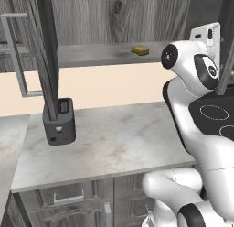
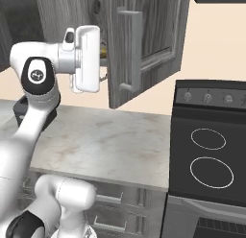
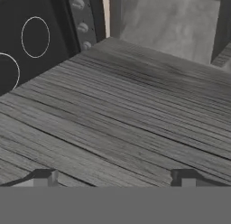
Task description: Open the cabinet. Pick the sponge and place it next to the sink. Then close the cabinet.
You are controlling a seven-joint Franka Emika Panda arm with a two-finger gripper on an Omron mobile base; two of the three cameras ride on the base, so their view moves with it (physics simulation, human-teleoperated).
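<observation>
Left door: the cabinet's (image 1: pixel 137 20) left door (image 1: pixel 48 56) is swung out toward the camera in the left base view, seen edge-on, with its long silver handle (image 1: pixel 16 56) off to the left.
Toaster: a black toaster (image 1: pixel 59 122) stands on the desk (image 1: pixel 119 143) near its left end, just below the bottom edge of that open door.
Shelf: the cabinet's grey shelf (image 1: pixel 100 54) runs across above the cream wall, open to view.
Sponge: the yellow sponge (image 1: pixel 140 50) lies on the shelf toward its right part, near the front edge, flat and alone.
Arm: the white arm rises from the lower right of the left base view, its upper joint level with the shelf and just right of the sponge.
Claw: the claw (image 3: pixel 115 178) looks along a wood-grain surface in the hand view; its two dark fingertips (image 3: pixel 45 177) stand wide apart at the bottom, with nothing between them.
Sponge and claw: in the right base view the hand sits at the cabinet opening, just left of the right door; a small yellow bit shows right beside the hand, and whether they touch I cannot tell.
Right door: the right door (image 2: pixel 144 45) hangs open over the desk, its silver handle (image 2: pixel 129 50) facing the camera.
Stove: a black stove (image 2: pixel 209 155) with two ring burners adjoins the desk's right edge.
</observation>
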